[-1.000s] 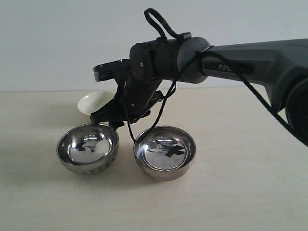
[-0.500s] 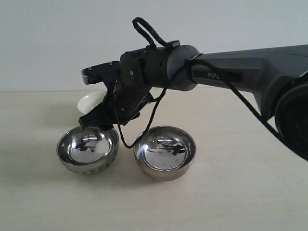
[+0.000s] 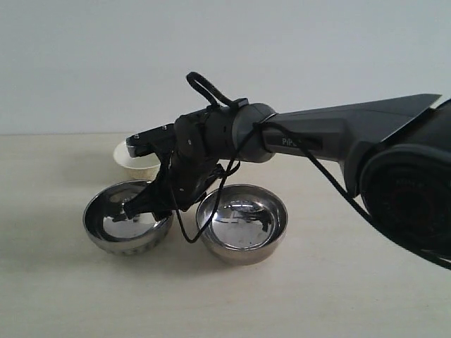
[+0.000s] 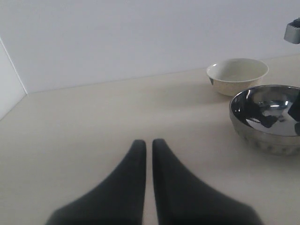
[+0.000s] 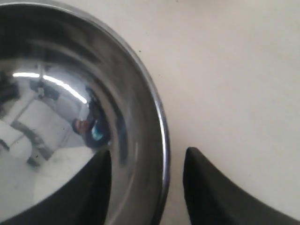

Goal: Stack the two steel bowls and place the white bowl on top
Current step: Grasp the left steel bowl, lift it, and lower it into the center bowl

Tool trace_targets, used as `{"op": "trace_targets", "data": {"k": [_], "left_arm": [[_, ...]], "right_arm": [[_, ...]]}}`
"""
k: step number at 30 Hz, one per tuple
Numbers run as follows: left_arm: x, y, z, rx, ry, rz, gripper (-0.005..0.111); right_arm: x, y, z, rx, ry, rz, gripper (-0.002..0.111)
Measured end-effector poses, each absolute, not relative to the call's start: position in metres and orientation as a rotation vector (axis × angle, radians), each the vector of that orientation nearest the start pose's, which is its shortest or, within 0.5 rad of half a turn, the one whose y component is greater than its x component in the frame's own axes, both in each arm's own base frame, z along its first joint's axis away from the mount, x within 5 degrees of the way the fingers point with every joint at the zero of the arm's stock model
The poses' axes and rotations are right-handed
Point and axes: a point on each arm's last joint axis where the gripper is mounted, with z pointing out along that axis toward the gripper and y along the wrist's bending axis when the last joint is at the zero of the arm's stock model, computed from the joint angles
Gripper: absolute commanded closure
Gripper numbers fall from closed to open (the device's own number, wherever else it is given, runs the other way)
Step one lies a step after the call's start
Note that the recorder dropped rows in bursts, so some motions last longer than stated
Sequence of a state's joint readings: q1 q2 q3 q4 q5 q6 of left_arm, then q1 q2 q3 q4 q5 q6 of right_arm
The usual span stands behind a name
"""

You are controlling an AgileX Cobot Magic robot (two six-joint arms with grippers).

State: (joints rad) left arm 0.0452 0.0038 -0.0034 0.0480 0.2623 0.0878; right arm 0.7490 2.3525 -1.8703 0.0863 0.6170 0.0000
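We see soft, even, fairly bright light in every view, a bit washed out and low in contrast. Exterior view: left steel bowl (image 3: 128, 225) and right steel bowl (image 3: 242, 224) throw faint, soft-edged shadows on the bench (image 3: 352, 296), and both mirror dark shapes. The arm housing (image 3: 412, 197) at the frame edge is soft. Left gripper (image 4: 148, 142) is out of focus. Right wrist view: a white glare streak inside the left steel bowl, right gripper (image 5: 147, 157) blurred.

The right arm (image 3: 331, 134) bears partial lettering "PiP".
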Motion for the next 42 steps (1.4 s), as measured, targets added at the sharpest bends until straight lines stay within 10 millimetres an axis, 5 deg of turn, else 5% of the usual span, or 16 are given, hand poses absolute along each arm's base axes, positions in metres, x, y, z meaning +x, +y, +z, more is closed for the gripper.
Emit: {"op": "trace_targets", "data": {"k": [2,14,28,36,42], "left_arm": [[0.055,0.004,0.19,0.069,1.747,0.142,0.103],[0.055,0.004,0.19,0.069,1.747,0.142,0.103],[0.055,0.004,0.19,0.069,1.747,0.142,0.103],[0.055,0.004,0.19,0.069,1.747,0.142,0.103],[0.055,0.004,0.19,0.069,1.747,0.142,0.103]], "right_arm": [[0.374,0.354,0.143,-0.888,2.467,0.364,0.106],[0.372,0.354,0.151,-0.828,2.494,0.406,0.108],[0.353,0.342,0.248,-0.669,2.467,0.606,0.108],[0.353,0.302,0.288,-0.619,2.534,0.589,0.108],[0.366,0.26,0.27,-0.501,2.642,0.522,0.108]]}}
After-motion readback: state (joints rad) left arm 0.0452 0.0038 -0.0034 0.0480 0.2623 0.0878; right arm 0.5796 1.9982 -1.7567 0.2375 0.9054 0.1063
